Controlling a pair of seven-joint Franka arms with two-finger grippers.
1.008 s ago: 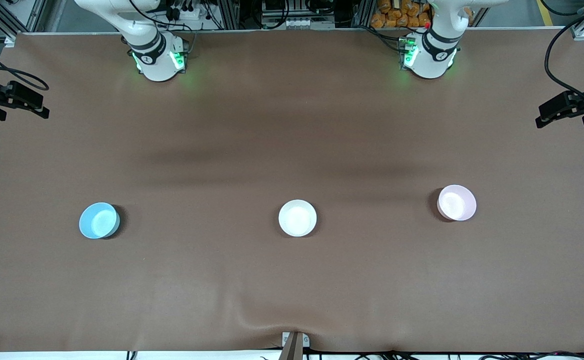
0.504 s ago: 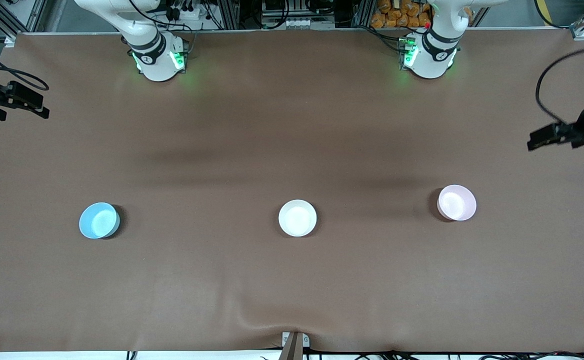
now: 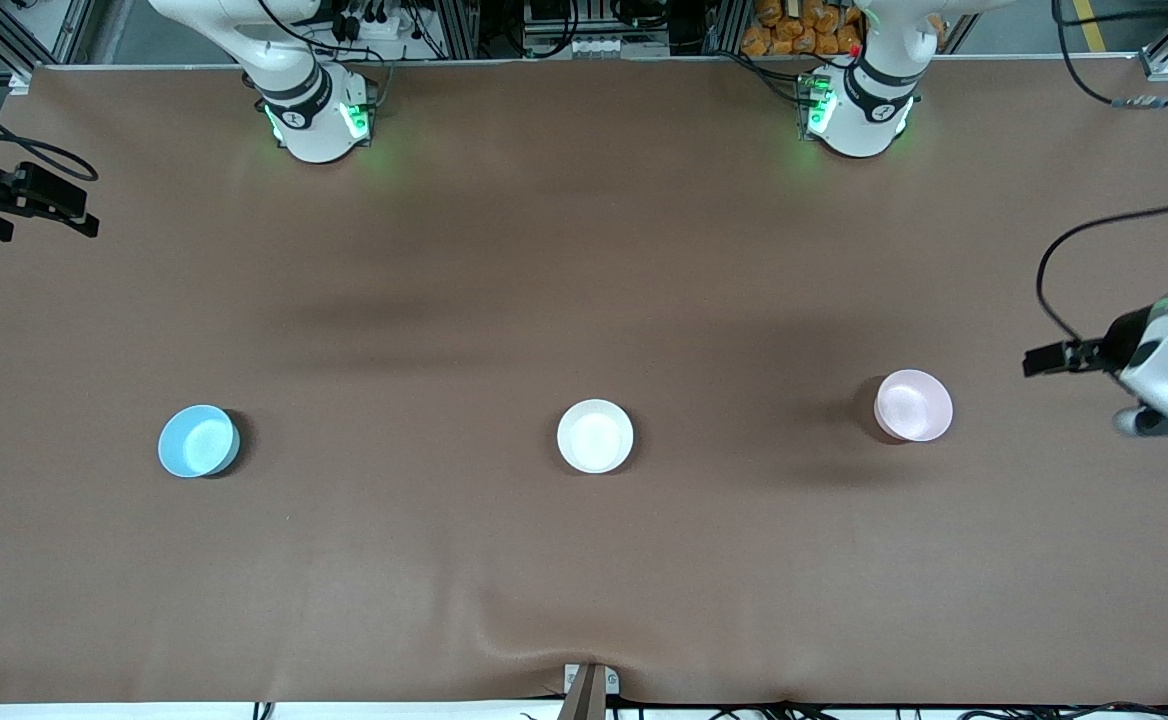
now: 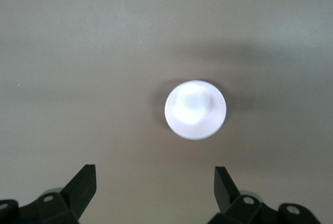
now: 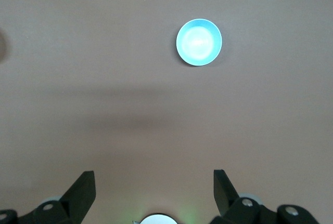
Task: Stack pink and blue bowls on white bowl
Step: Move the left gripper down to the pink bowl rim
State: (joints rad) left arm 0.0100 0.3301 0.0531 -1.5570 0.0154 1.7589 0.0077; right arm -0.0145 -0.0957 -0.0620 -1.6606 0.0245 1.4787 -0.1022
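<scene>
Three glossy round bowls sit separately in a row across the frame's middle: light blue bowl [image 3: 198,441], plain white bowl [image 3: 595,436], pale pink bowl [image 3: 913,405]. Left gripper [image 4: 154,185], fingers apart, hovers beside the pink bowl at the frame's right edge. Right gripper [image 5: 154,185], fingers apart, waits at the upper left edge.

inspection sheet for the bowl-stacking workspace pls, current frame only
Surface: brown table cover, wrinkled at the camera edge.
Job's things: blue bowl, white bowl, pink bowl in a row, apart, unstacked.
Clutter: nothing seen.
Grippers: left gripper open, empty, above the pink bowl; right gripper open, empty, waiting at its table end.
Cables: black loop on the left arm.
Surroundings: frame rails, orange items past the table.
</scene>
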